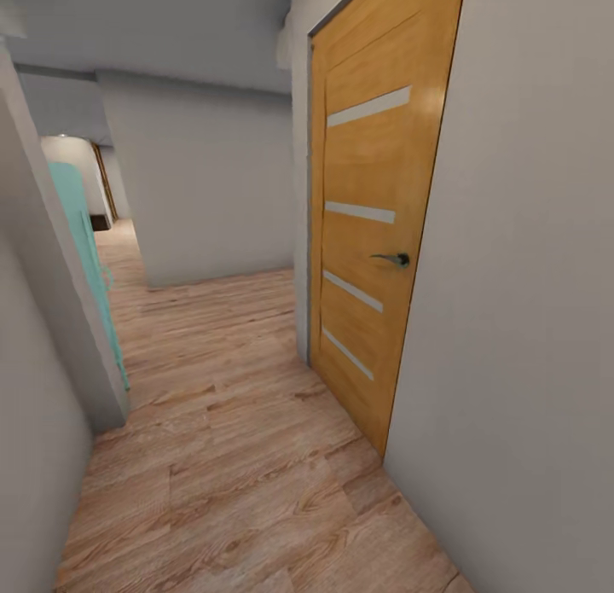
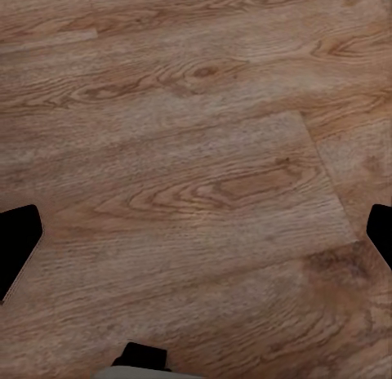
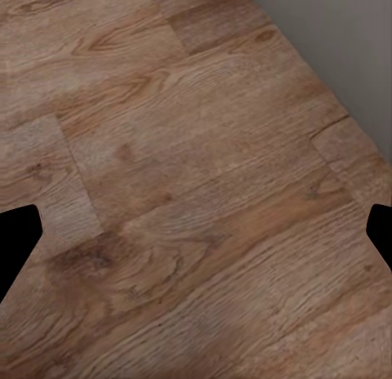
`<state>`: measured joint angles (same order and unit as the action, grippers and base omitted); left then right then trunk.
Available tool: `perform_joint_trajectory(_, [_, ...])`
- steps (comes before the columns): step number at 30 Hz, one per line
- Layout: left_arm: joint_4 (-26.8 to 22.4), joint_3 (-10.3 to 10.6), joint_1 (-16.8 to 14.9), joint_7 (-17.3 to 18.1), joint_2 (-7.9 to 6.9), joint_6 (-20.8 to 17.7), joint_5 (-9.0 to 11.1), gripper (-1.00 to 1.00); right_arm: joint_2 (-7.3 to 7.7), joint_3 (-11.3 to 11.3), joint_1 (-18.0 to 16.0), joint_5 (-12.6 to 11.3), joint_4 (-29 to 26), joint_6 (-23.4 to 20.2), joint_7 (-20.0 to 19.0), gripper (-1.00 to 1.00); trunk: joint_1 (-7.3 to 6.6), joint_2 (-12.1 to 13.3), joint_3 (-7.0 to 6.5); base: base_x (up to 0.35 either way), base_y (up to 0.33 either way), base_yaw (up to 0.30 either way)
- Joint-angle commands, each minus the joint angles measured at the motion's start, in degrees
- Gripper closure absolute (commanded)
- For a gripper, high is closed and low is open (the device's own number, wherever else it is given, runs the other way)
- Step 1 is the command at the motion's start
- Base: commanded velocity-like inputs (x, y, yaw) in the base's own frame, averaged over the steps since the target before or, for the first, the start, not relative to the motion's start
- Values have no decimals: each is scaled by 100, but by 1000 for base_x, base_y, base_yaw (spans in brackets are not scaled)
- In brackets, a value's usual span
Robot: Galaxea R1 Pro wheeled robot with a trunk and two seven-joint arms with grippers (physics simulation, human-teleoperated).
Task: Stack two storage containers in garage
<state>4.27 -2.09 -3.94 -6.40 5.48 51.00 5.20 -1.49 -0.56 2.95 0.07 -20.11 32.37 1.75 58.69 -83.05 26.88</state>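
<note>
I am in a narrow hallway with a light wood plank floor [image 1: 239,456]; the two storage containers are out of view. In the left wrist view my left gripper [image 2: 196,232] is open, its black fingertips [image 2: 18,240] far apart at the picture's edges, with only floor planks between them. In the right wrist view my right gripper [image 3: 196,236] is open too, with a black fingertip [image 3: 16,244] at each side over bare planks and a strip of grey wall [image 3: 343,52] close by. Neither gripper holds anything.
A shut wood-panelled door [image 1: 371,218] with pale stripes and a dark handle [image 1: 394,258] stands close on the right, set in a grey wall [image 1: 529,320]. A grey wall corner [image 1: 51,303] and a turquoise panel [image 1: 85,252] narrow the left side. The hallway runs on ahead past a grey wall [image 1: 205,183].
</note>
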Motion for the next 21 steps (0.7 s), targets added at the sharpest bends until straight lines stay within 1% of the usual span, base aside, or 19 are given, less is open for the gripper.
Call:
perform_joint_trajectory(1, [22,-16,-10,5,2,28,5,-100,0,-6,4,1,-10,5,18,-100,4,-3,5,306,90,299])
perform_joint_trajectory(13, [22,7,-10,20,-3,16,-19,-100,0,-5,4,1,-10,3,24,-100,4,-3,5,307,79,299])
perform_joint_trajectory(21, [22,7,-10,17,-3,15,-19,-100,0,-5,4,1,-10,6,21,-100,4,-3,5,314,17,298])
